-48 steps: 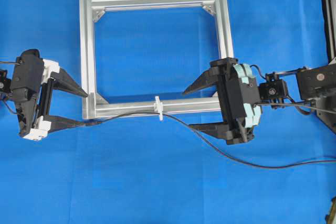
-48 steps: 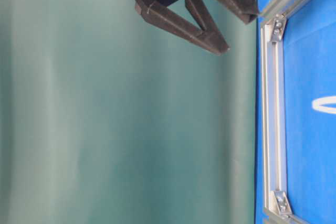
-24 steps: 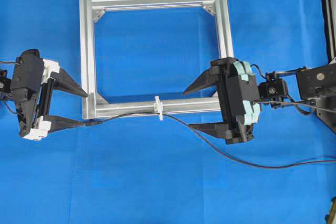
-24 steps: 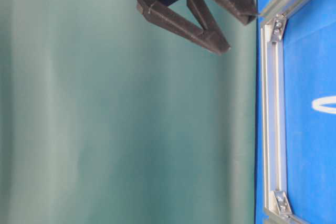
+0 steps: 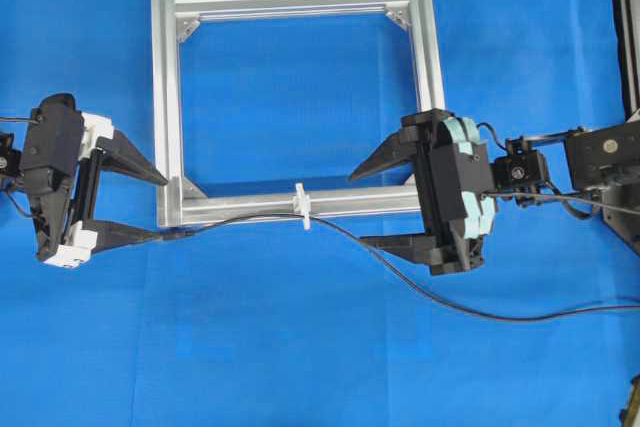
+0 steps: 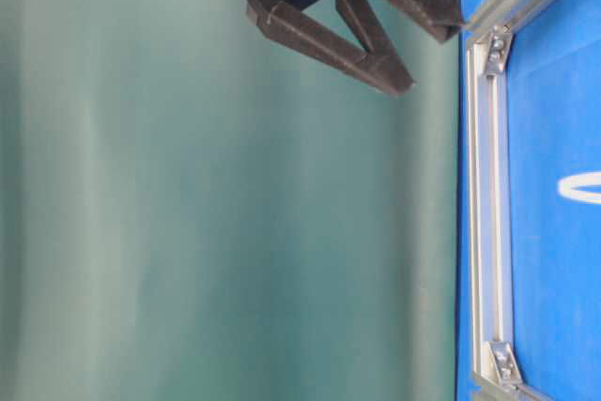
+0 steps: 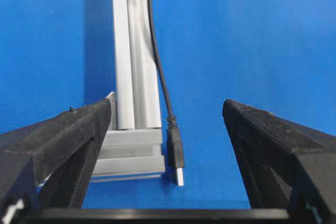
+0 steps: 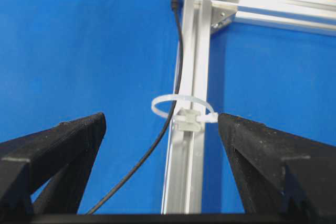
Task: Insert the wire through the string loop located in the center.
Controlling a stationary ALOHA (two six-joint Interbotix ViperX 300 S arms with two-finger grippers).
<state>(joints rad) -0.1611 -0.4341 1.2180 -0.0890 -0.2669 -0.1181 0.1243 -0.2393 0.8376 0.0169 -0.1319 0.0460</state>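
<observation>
1. A square silver aluminium frame (image 5: pixel 296 104) lies flat on the blue counter (image 5: pixel 300 347).
2. The string loop (image 5: pixel 302 206) is fixed at the middle of the frame's near bar; in the right wrist view it arches out from the bar's outer side.
3. The wire (image 5: pixel 400 272) runs along the outer side of that bar and passes through the string loop, as the right wrist view shows.
4. Its plug (image 7: pixel 176 156) lies on the counter just beside the frame's left near corner.
5. The left gripper (image 5: pixel 157 207) sits just left of that corner, its jaws wide apart and holding nothing, the plug between them.
6. The right gripper (image 5: pixel 357 209) sits at the frame's right near corner, jaws wide apart and empty.
</observation>
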